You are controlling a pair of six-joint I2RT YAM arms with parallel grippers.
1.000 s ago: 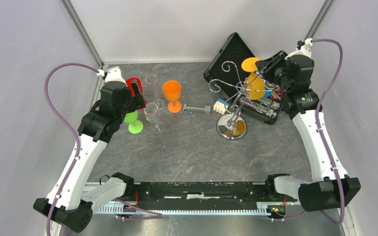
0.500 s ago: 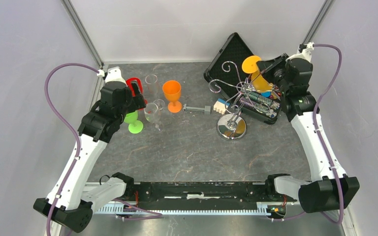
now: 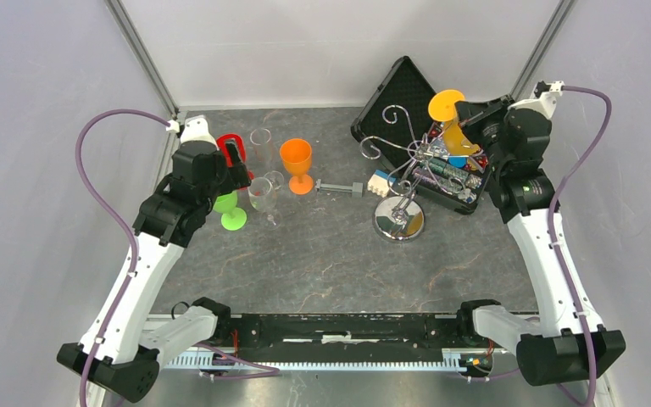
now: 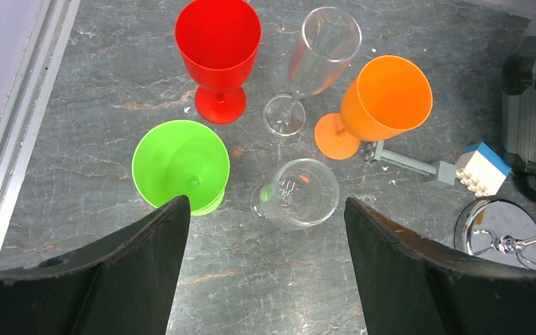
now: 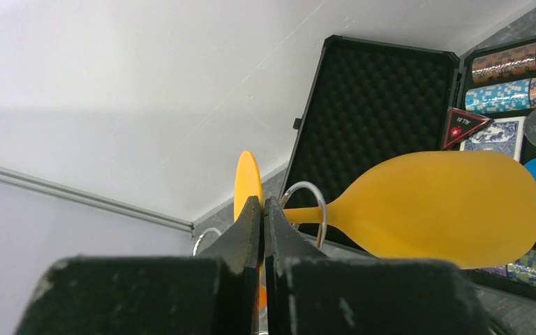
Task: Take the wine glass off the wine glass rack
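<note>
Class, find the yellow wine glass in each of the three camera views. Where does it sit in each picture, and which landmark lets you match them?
Top external: the yellow wine glass is upper right, above the open black case.
Left wrist: not in it.
Right wrist: it lies sideways across centre and right, its stem pinched in the right pincer.
Shared landmark: the black case's foam-lined lid, behind the glass in both.
</note>
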